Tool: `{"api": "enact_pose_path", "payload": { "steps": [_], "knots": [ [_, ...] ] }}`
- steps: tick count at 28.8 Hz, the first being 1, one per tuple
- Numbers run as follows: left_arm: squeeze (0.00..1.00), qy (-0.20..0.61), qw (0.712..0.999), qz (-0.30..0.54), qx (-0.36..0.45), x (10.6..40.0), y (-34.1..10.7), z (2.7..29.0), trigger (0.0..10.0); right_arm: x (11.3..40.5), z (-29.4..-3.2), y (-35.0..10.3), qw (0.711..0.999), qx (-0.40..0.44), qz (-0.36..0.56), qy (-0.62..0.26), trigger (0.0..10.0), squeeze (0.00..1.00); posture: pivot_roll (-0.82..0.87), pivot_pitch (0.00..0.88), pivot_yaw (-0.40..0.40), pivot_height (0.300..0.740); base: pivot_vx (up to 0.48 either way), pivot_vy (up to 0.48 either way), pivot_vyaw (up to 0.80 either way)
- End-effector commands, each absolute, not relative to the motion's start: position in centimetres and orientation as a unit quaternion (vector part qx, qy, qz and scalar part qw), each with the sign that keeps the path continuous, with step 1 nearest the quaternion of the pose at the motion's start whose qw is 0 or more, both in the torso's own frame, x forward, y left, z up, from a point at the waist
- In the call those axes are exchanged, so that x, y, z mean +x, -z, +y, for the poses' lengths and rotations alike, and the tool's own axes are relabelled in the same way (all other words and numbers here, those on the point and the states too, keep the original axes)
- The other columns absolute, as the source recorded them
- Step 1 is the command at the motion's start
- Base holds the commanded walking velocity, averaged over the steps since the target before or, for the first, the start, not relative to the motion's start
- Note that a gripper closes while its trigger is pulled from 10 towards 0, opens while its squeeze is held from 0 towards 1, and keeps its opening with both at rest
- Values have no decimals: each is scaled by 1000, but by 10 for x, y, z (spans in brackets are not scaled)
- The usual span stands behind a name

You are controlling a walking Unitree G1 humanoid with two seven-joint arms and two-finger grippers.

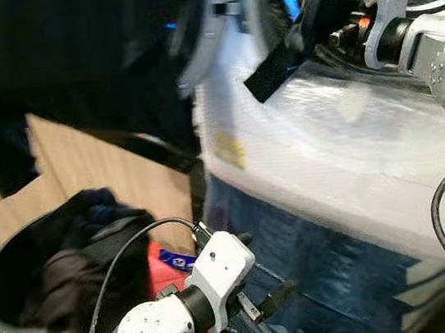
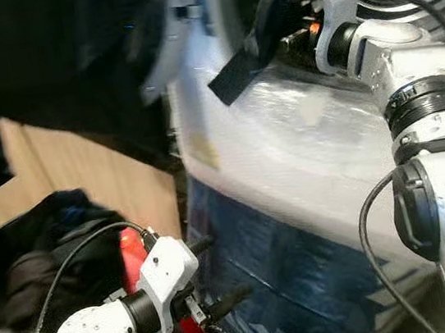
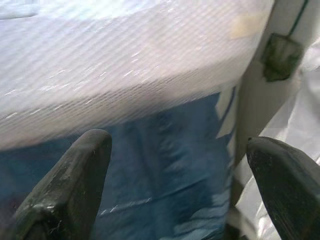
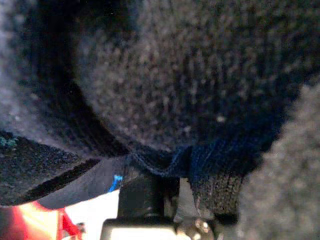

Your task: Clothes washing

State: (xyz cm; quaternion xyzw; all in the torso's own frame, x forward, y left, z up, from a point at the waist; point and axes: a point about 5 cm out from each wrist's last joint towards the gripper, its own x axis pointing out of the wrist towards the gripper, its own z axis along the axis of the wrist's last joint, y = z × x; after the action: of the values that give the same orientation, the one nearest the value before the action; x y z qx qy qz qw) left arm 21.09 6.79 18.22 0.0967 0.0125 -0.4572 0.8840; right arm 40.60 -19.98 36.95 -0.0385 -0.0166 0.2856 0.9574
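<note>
Low at six o'clock the left gripper (image 1: 265, 293) hangs spread and empty before the washing machine (image 1: 329, 160), while at one o'clock the right gripper (image 1: 335, 26) clamps a dark garment (image 1: 313, 13) at the drum mouth, so loading seems underway, next needing a push inward and release.

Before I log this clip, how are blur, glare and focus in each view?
Left eye view: door edge smeared by motion blur; glare on the plastic-wrapped washer. Right eye view: the same smear and sheen. Left wrist view: open left claw sharp against the shiny wrap. Right wrist view: dark garment pressed against the lens, soft and dim.
</note>
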Motion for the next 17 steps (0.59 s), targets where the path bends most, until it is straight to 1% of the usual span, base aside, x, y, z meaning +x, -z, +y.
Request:
{"api": "enact_pose_path", "payload": {
  "steps": [1,9,10,14,15,17],
  "knots": [
    [0,464,880,11,96,208,-184,66,10000,406,-200,-375,960,-34,-25,-278,10000,0,75,0,-109,740,0,0,0],
    [0,462,882,13,94,207,-184,66,10000,408,-199,-383,970,-7,-41,-240,10000,0,76,0,-107,740,0,0,0],
    [0,461,882,14,94,207,-184,66,10000,409,-196,-388,974,-4,-52,-220,10000,0,75,0,-106,740,0,0,0],
    [0,460,883,14,93,207,-184,65,10000,410,-186,-402,979,15,-82,-184,10000,0,76,0,-109,740,0,0,0],
    [0,460,883,14,93,207,-184,65,10000,410,-186,-402,979,15,-82,-184,10000,0,76,0,-109,740,0,0,0],
    [0,459,883,14,92,206,-184,65,10000,411,-179,-407,984,25,-79,-155,10000,0,74,0,-110,740,0,0,0]
  ]
}}
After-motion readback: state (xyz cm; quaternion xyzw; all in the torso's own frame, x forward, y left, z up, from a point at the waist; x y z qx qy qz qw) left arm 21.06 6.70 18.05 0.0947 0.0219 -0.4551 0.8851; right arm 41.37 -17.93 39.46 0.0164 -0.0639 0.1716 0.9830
